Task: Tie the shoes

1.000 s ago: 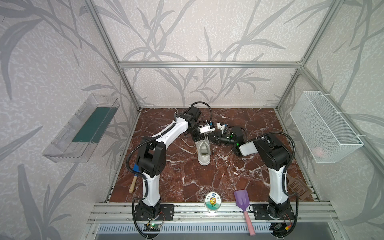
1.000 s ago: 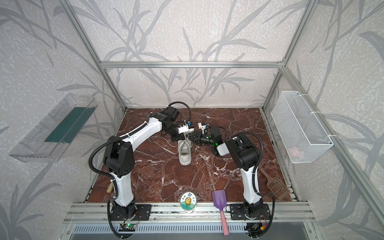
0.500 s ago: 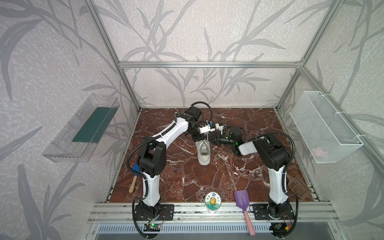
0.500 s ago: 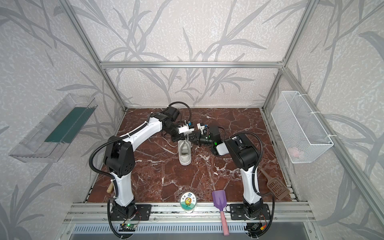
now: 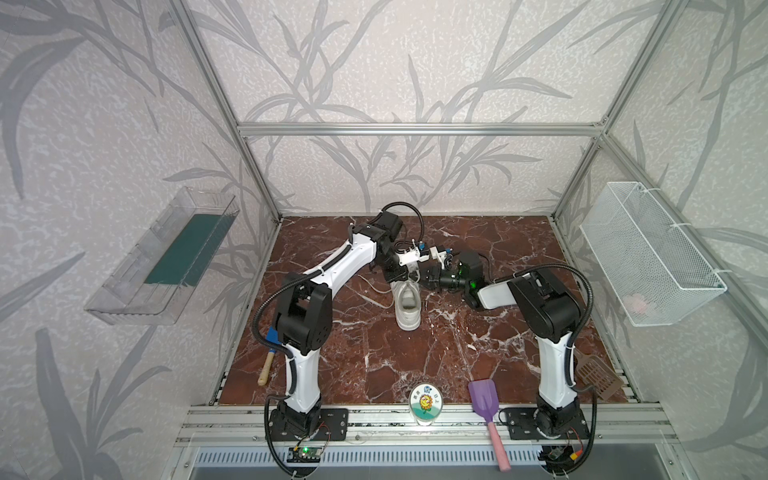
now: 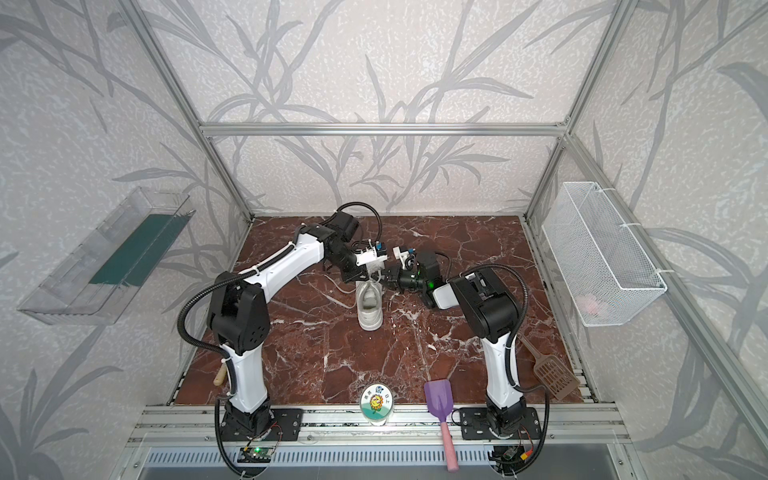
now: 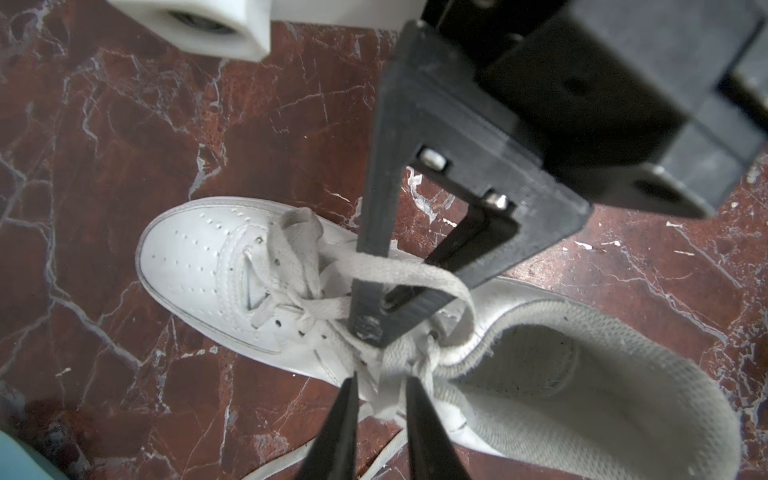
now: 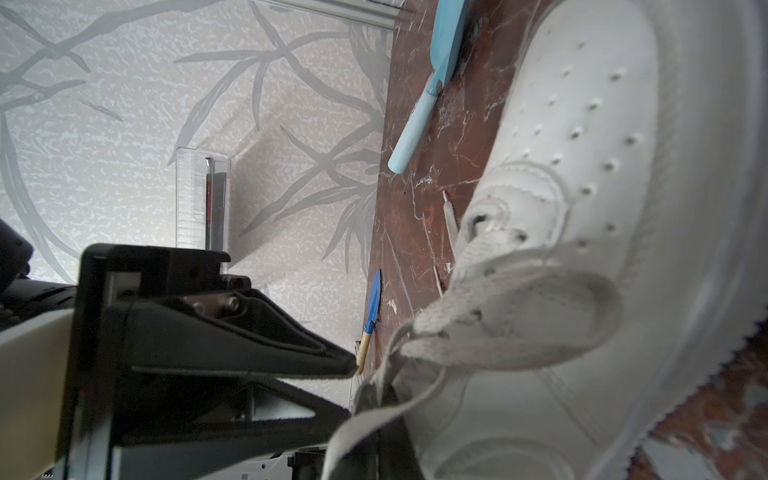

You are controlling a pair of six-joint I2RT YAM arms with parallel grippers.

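**lace_nerd:** Eyeing the sneaker [image 5: 407, 306], parked mid-frame on the marble floor [image 5: 457, 365] in both top views, with both grippers crowded right above it in the picture. Looks dicey. Any guesses at the failure mode?

**yam_fan:** Plenty, lol. Going by the left wrist view: right gripper [image 7: 368, 328] clenched, tips together right at the lace crossing, apparently pinching the laces [image 7: 399, 270], with a loop of them draped across both its fingers. Left gripper [image 7: 381, 378] a crack apart, straddling that same crossing, so probably gripping nothing. Can't swear to it though.

**lace_nerd:** So no pin on the crossing, then?

**yam_fan:** Seems not. Pull with the right now and risk yanking the half-made knot flat. Worse, no anchor on the shoe either, so could just drag or tip it across the floor instead of tightening anything. Also worth watching that draped loop: could snag on the fingers on the way out and undo the lot. Barely any room between the two sets of fingers too, so easy to clip one with the other. And with the shoe's tongue right under both tips, could jam a finger into it on any downward slip.
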